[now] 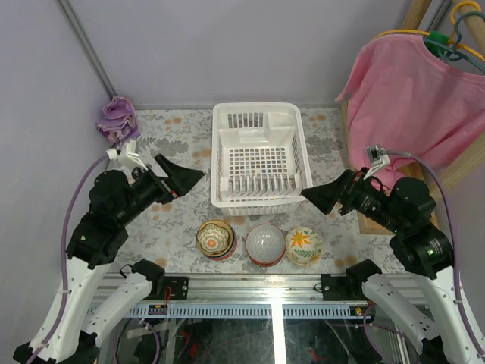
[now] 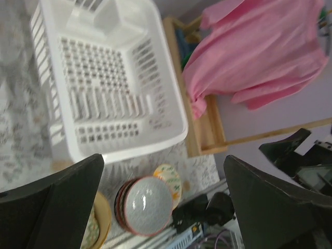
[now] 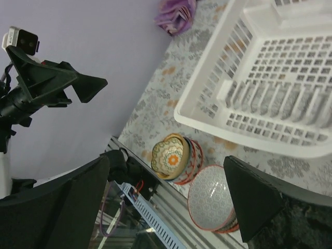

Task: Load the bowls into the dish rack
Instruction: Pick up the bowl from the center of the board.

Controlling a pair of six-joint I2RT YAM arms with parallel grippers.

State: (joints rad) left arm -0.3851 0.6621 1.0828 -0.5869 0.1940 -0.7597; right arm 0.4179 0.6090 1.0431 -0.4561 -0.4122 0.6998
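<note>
The white dish rack [image 1: 220,152] stands mid-table with nothing in it. Three groups of bowls line the near edge in front of it: an orange-yellow stack [image 1: 215,239], a grey-speckled bowl [image 1: 265,243] on a red-rimmed one, and a white bowl with an orange flower [image 1: 304,246]. My left gripper [image 1: 189,180] hovers open left of the rack's front corner. My right gripper [image 1: 314,197] hovers open at the rack's right front corner. Neither holds anything. The left wrist view shows the rack [image 2: 171,129] and the grey bowl [image 2: 148,205]. The right wrist view shows the orange-yellow stack [image 3: 168,155] and the grey bowl [image 3: 210,199].
A purple cloth [image 1: 117,120] lies at the back left corner. A pink shirt [image 1: 417,98] hangs on a hanger over a wooden frame [image 1: 458,171] at the right. A metal rail [image 1: 250,288] runs along the table's near edge, just in front of the bowls.
</note>
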